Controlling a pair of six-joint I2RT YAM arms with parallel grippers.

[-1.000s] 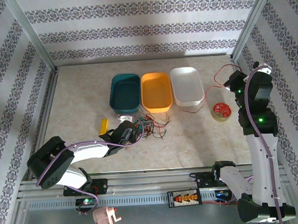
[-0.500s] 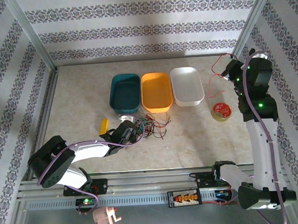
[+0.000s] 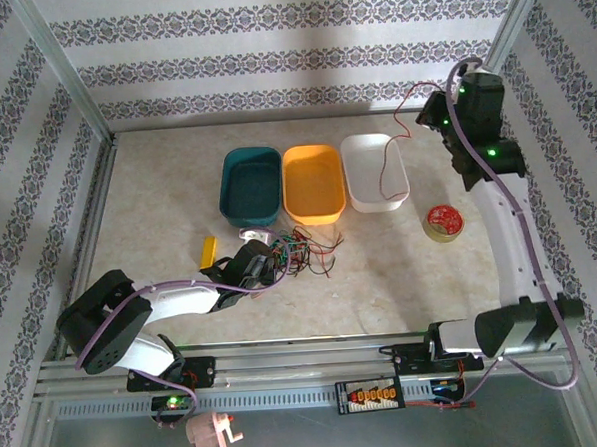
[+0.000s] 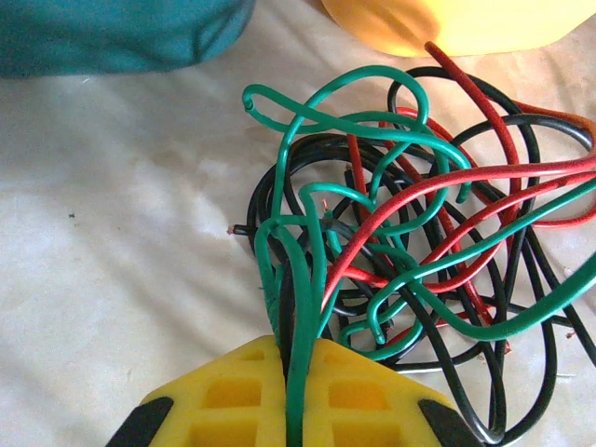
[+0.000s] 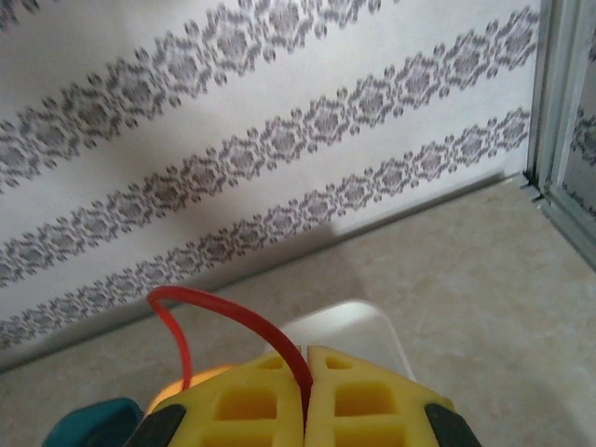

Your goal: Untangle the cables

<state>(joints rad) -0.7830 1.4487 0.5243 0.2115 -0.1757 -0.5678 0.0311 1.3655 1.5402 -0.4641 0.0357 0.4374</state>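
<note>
Near the middle of the table (image 3: pixel 401 268), just on the near side of the orange tray (image 3: pixel 312 183), the cables (image 3: pixel 300 251) lie in one red, green and black knot. The left end effector (image 4: pixel 296 358) sits at its left edge, pressed together on a green strand (image 4: pixel 307 279) that runs straight away into the tangle. One red strand (image 5: pixel 244 321) hangs well apart, far right, pinched by the right end effector (image 3: pixel 435 111) above the white tray (image 3: pixel 371 175) (probably its destination, almost directly below).
</note>
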